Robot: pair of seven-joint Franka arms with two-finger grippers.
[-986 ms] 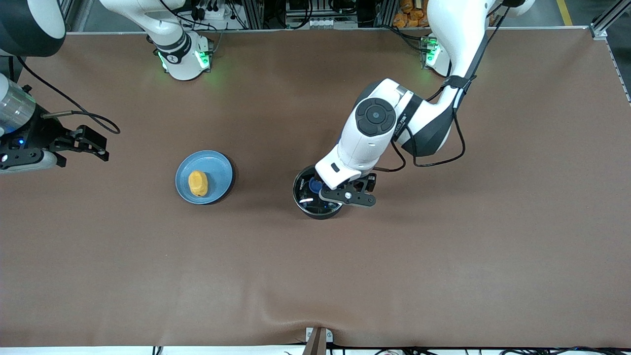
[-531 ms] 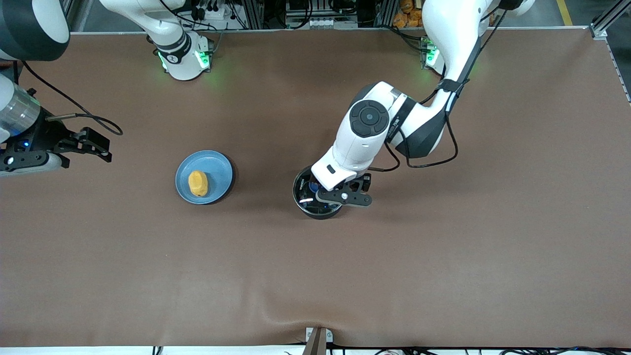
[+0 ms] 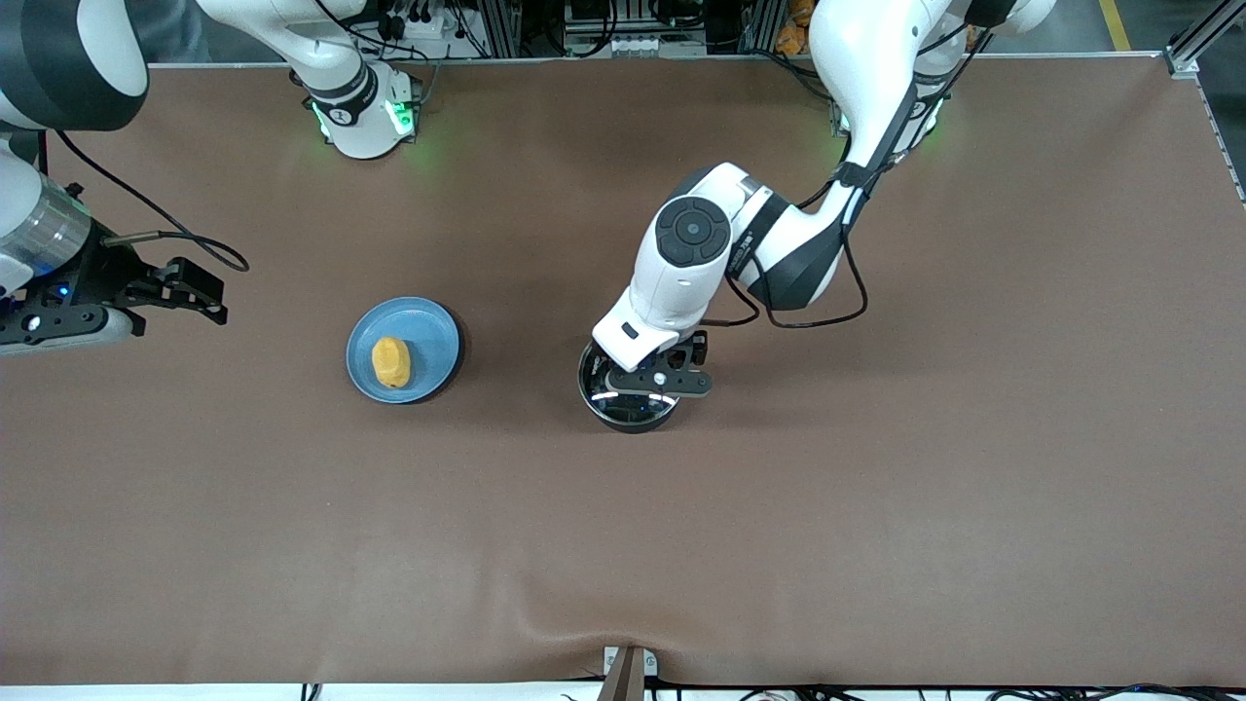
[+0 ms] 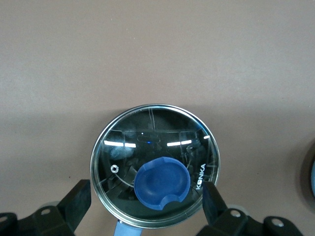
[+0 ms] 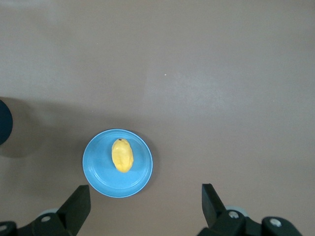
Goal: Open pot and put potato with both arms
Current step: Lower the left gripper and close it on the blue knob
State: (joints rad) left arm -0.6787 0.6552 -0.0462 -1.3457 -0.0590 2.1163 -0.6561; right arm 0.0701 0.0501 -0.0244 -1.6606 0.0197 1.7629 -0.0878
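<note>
The black pot (image 3: 631,411) stands mid-table with its glass lid (image 4: 147,142) on and the blue knob (image 4: 162,184) at the lid's centre. A bit of its blue handle (image 4: 125,230) shows. My left gripper (image 3: 654,382) hovers over the lid, open, its fingers (image 4: 78,199) standing on either side of the lid and touching nothing. The yellow-orange potato (image 3: 390,361) lies on a light-blue plate (image 3: 428,336) toward the right arm's end. My right gripper (image 3: 200,292) hangs open and empty above the table beside the plate, and the right wrist view shows the potato (image 5: 122,155) below it.
The brown mat has a wrinkle and a metal clamp (image 3: 628,667) at the edge nearest the front camera. Both arm bases (image 3: 365,117) stand along the table's back edge. A black cable (image 3: 808,316) loops off the left arm's wrist.
My left arm has swung toward the right arm's end, bringing its gripper from the pot's edge to over the lid. The right gripper has hardly moved.
</note>
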